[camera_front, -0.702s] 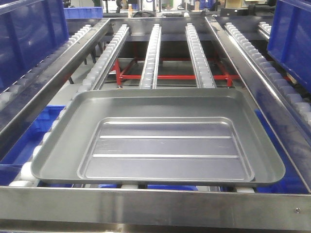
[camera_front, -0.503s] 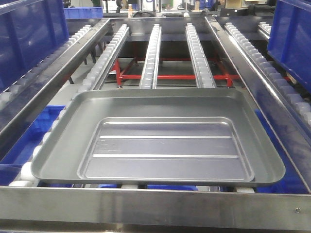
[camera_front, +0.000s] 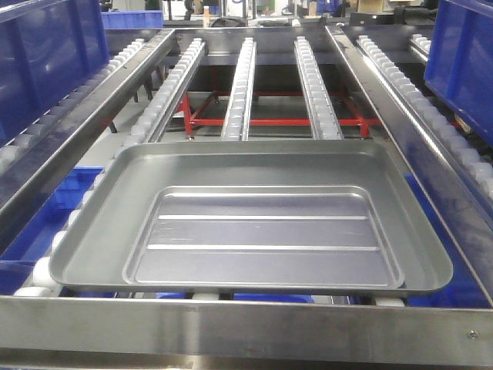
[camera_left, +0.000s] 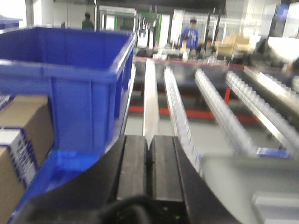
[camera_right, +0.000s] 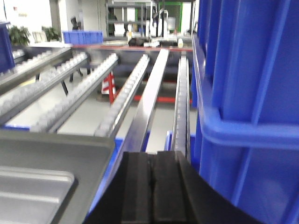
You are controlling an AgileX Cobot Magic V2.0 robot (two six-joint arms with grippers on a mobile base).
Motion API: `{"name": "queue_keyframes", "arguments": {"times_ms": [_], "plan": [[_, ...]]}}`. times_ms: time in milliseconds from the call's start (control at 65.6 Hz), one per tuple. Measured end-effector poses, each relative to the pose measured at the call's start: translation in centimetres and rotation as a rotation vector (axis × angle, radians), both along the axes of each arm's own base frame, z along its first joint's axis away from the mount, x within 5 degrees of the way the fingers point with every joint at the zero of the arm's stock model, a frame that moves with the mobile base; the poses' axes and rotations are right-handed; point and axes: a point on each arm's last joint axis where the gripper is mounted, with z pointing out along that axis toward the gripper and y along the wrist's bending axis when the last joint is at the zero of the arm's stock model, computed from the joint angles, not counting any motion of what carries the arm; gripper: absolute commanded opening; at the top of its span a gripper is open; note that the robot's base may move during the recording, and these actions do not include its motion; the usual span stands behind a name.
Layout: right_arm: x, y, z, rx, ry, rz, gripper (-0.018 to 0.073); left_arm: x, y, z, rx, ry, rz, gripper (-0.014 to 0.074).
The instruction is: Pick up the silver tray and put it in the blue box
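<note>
1. Only the front view shows the whole silver tray, lying flat on the rollers.
2. Left wrist view: left gripper fingers together, holding nothing; blue box alongside.
3. Right wrist view: right gripper fingers together; tray corner to its left.

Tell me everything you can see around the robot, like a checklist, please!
Surface: roller rails, steel front bar.
Job's things: silver tray flat on the rollers, empty; blue box on the left, another on the right.
Clutter: cardboard cartons beside the left box.
Grippers: left gripper and right gripper both shut, holding nothing.
Cables: nothing seen.
Surroundings: red frame below the rails, people far behind.
</note>
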Motion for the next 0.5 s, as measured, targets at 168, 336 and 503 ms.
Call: {"name": "queue_keyframes", "arguments": {"times_ms": [168,336,503], "plan": [[-0.4,-0.1,1.8,-0.008,0.173,-0.008,0.005,-0.7,0.0,3.6,-0.028,0.082,-0.014,-0.0104],[1.5,0.0,5.4,-0.03,0.502,-0.01,0.005,0.3,-0.2,7.3,0.03,0.41,-0.023,-0.0104],[6.3,0.4,7.3,-0.062,0.759,-0.01,0.005,3.7,-1.3,8.3,0.083,0.792,-0.095,-0.0104]]}}
